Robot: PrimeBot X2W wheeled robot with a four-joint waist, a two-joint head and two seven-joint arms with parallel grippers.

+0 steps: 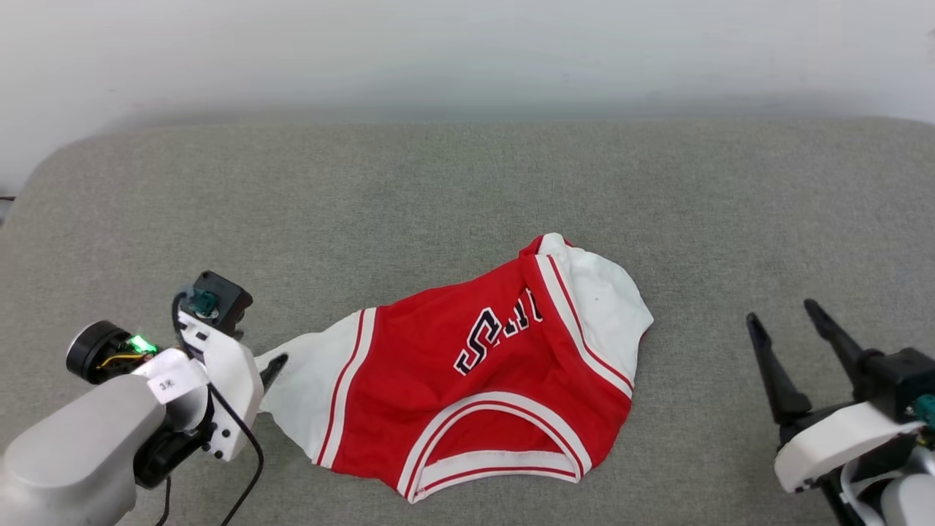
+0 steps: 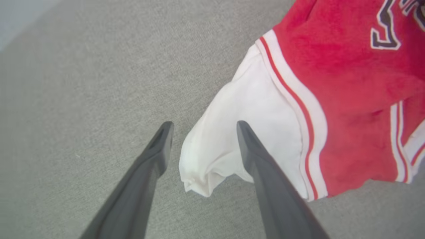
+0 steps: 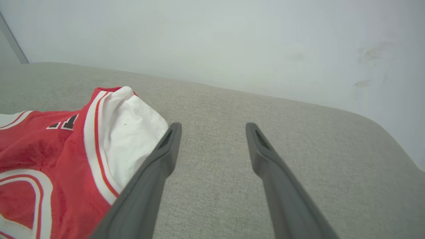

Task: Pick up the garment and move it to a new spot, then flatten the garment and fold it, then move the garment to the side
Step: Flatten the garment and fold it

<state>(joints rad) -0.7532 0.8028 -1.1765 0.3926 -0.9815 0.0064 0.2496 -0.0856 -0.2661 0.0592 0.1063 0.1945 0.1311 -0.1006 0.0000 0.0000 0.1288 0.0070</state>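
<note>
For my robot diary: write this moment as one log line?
red jersey: crumpled on grey cushion; left end effector: open at white sleeve; right end effector: open, apart

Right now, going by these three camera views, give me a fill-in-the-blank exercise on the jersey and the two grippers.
The jersey has a red body and ____ sleeves. The left gripper's fingers stand ____, a sleeve's end between them. The right gripper, clear of the jersey, holds ____.
Missing words: white; open; nothing.
</note>
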